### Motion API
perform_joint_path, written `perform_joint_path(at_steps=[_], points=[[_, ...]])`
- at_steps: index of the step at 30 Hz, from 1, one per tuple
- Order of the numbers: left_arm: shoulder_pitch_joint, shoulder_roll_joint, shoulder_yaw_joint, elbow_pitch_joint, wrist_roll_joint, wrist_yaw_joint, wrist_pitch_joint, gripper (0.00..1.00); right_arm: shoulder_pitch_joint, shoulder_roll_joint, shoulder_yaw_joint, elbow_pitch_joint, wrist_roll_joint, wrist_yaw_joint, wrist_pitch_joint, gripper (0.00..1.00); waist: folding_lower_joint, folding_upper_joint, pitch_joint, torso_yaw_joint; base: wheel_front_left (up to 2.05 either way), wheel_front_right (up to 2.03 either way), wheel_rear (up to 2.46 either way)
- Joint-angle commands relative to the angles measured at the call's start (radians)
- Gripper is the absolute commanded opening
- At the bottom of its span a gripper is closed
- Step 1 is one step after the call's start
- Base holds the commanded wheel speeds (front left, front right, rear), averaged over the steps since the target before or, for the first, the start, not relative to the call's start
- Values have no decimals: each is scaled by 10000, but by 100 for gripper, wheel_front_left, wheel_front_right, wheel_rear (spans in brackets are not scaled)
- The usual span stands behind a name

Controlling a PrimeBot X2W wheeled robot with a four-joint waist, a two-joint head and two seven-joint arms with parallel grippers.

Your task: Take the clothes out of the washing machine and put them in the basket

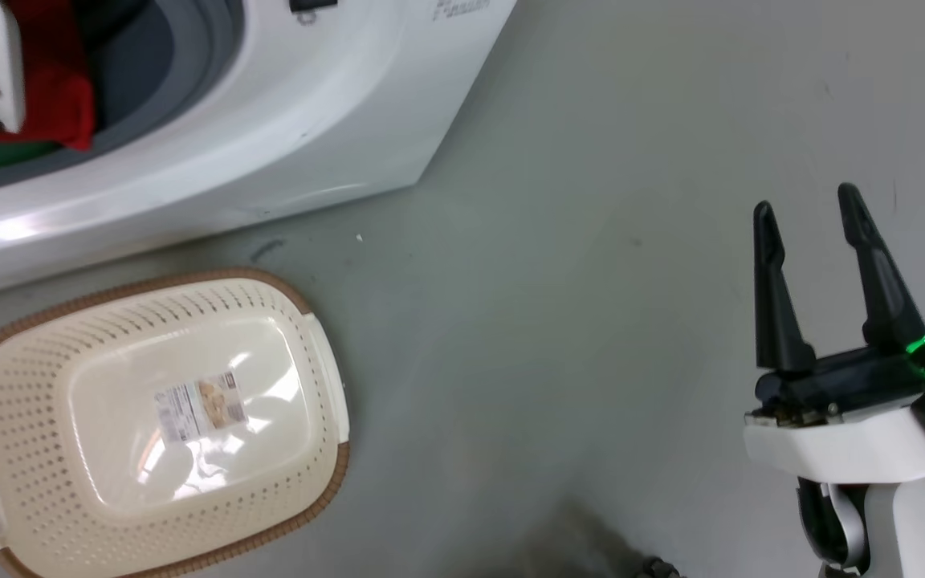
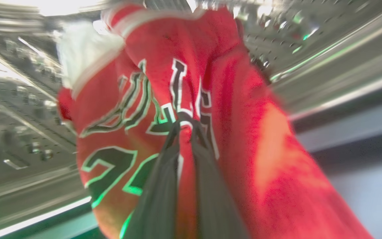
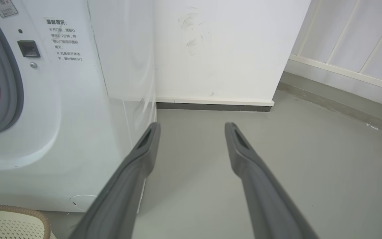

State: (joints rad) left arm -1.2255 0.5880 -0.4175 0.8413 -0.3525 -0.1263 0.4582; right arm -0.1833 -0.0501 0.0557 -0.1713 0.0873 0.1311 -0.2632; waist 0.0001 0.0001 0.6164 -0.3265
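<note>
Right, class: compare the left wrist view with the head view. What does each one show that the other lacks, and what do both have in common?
Left wrist view's extras: the left claw shut on the red jersey, the jersey's black-and-white lettering, and the perforated steel drum. Head view's extras: the empty cream basket with a label on its bottom, and the right claw open above the grey floor. Shared: the red jersey and the washing machine.
</note>
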Motion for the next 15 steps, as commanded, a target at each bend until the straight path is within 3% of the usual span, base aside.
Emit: perform_joint_path(at_steps=[1, 15], points=[[252, -18, -17, 36, -68, -9, -270, 0, 154, -4, 16, 31, -50, -7, -25, 100, -1, -1, -585, 96, 0, 0, 0], [2925, -1004, -30, 476, -757, 49, -4239, 0, 1150, -2, 82, 302, -788, -7, -25, 100, -1, -1, -2793, 776, 0, 0, 0]])
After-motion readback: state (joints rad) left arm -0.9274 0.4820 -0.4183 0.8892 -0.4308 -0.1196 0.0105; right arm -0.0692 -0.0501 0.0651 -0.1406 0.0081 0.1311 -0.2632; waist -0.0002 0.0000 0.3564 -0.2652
